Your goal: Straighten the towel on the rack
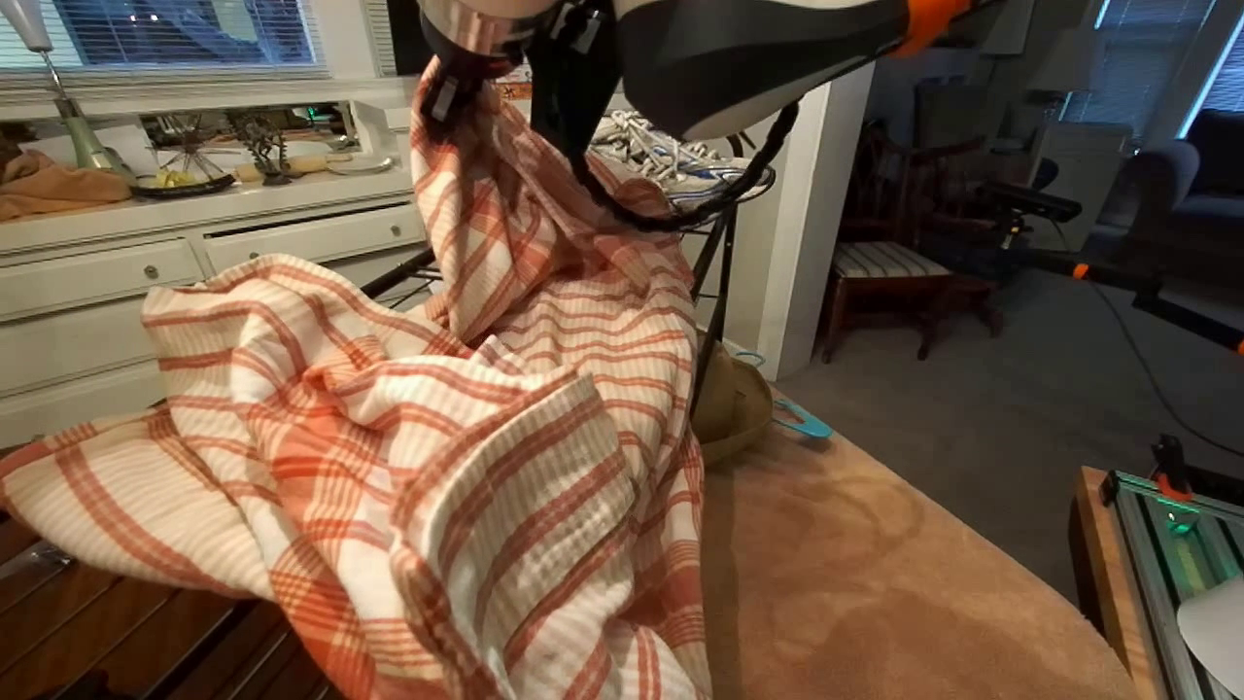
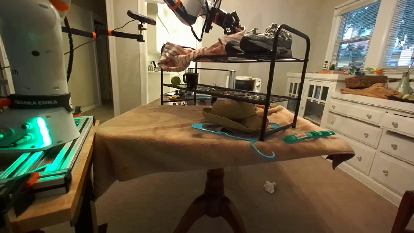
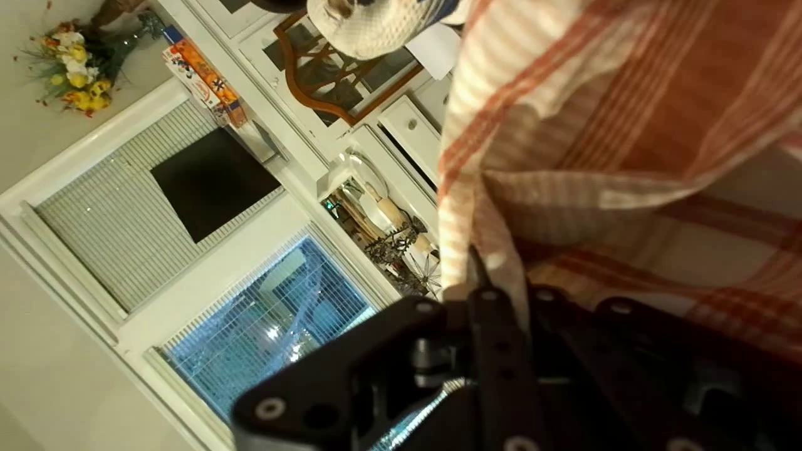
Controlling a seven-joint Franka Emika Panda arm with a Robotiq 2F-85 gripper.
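Where the gripper (image 2: 238, 28) stands above the rack (image 2: 271, 81) in an exterior view, it pinches one end of the towel (image 2: 178, 58), which slants down from it and bunches over the top shelf's edge, well apart from the tool. Shoes (image 2: 266, 45) sit near the gripper on that shelf, toward the rack's raised end bar. One shelf lower, beneath the bunched cloth, are a black mug (image 2: 190, 81), its inside out of sight, and a round green thing (image 2: 175, 81). Far from the tool, a basket (image 2: 365, 82) rests on the dresser (image 2: 349, 119), its contents hidden.

In an exterior view, the towel hangs from the gripper and spreads below it in rumpled folds over the rack's bars. Beyond the tool and well apart, a dark dish (image 1: 199, 190) holds something yellow, and a dark gap runs above one drawer (image 1: 311, 236). Below, near a rack leg, lie a hat (image 1: 734, 408) and a blue hanger (image 1: 805, 421); the brown tablecloth (image 1: 875, 544) reaches past them to its edge.

In the wrist view, the gripper clasps a gathered corner of the towel; cloth crowds one side of it, while the other gives onto open air and the window (image 3: 269, 329).
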